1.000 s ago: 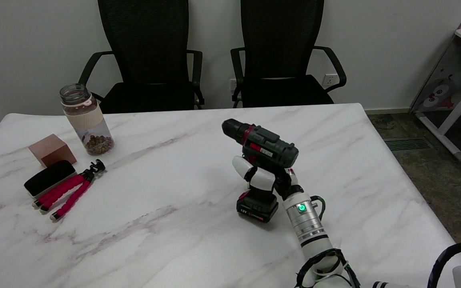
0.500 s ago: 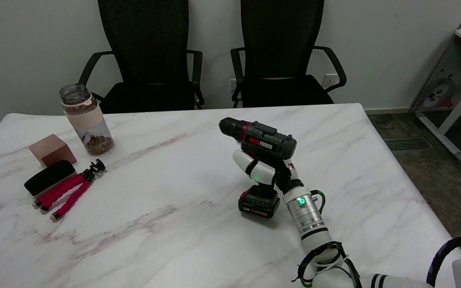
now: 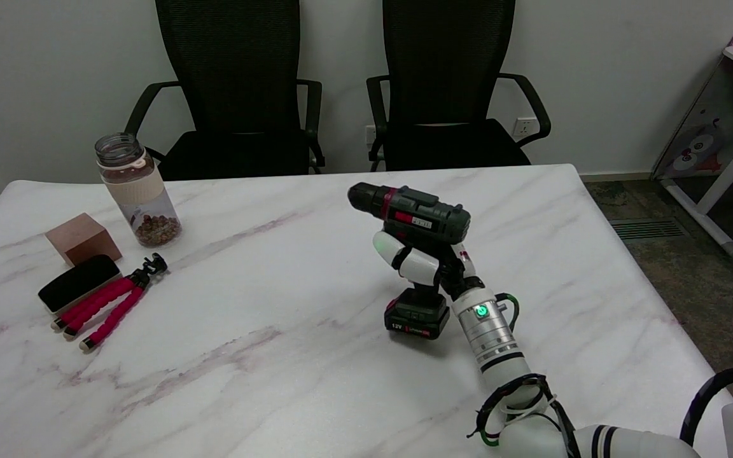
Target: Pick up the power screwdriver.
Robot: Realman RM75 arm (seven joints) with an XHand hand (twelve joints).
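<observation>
The right hand (image 3: 427, 267) wraps around the power screwdriver's (image 3: 414, 213) handle, so the grip and trigger are hidden behind its fingers, and whether the battery base touches the table (image 3: 277, 381) I cannot tell. Both chairs (image 3: 233, 83) are cut off by the top edge, and the right arm leaves the frame at the lower right. The small print on the drill's body label is too small to read.

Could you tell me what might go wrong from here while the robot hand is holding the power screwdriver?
The robot hand grips only the narrow handle of the power screwdriver, whose heavy-looking body sits above and battery below, so it may twist or slip in the grip. The fingers wrap near where a trigger would be, so squeezing harder might start it. If dropped, it could strike the marble table.
</observation>
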